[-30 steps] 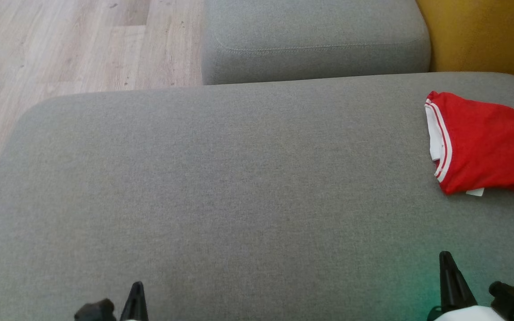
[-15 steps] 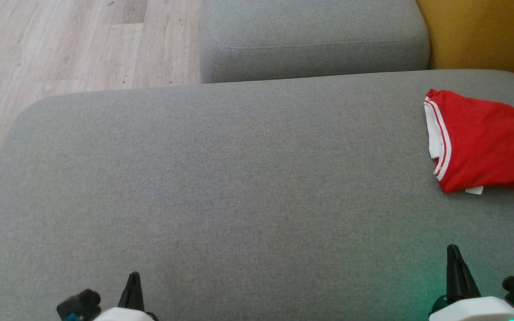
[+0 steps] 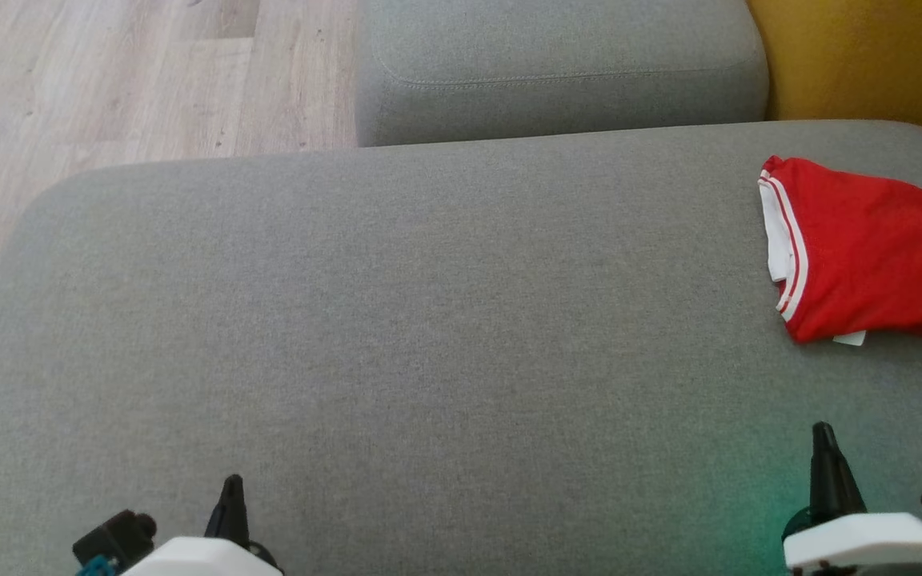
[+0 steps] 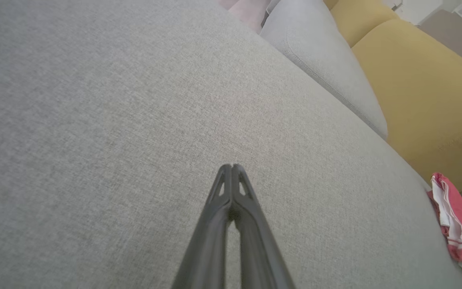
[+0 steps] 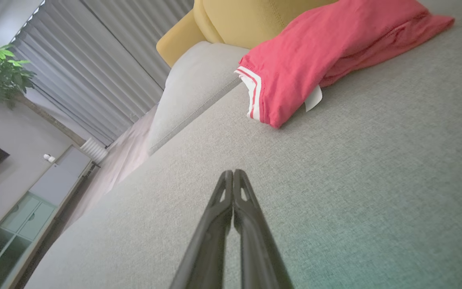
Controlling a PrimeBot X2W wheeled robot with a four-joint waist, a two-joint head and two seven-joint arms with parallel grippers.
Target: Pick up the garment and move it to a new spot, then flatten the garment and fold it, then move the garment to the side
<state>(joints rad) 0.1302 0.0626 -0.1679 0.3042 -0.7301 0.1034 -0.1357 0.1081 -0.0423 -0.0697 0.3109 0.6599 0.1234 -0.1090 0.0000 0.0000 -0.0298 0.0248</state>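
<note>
- Red fabric garment with white striped trim (image 3: 869, 256) lies bunched on the largest thing in view, a broad grey woven-fabric seat cushion (image 3: 429, 320). It sits at the cushion's far right corner and runs off the right edge of the head view.
- Pale wood-plank floor (image 3: 109, 80) shows beyond the broad cushion's far left edge.
- Smaller grey fabric cushion with a stitched seam (image 3: 557, 72) sits just behind the broad one.
- Mustard-yellow upholstered block (image 3: 869, 64) stands to the right of the smaller cushion, directly behind the garment.
- Garment's white-striped hem faces left, towards the middle of the broad cushion.
- Right gripper (image 3: 823, 436) is over the cushion's near right part, apart from the garment. Its two dark fingers are pressed together with nothing between them.
- Left gripper (image 3: 231, 486) is over the near left part, well apart from the garment. Its fingers are likewise pressed tip to tip and hold nothing.
- Small white tag (image 3: 851, 339) pokes out from under the garment's near edge.
</note>
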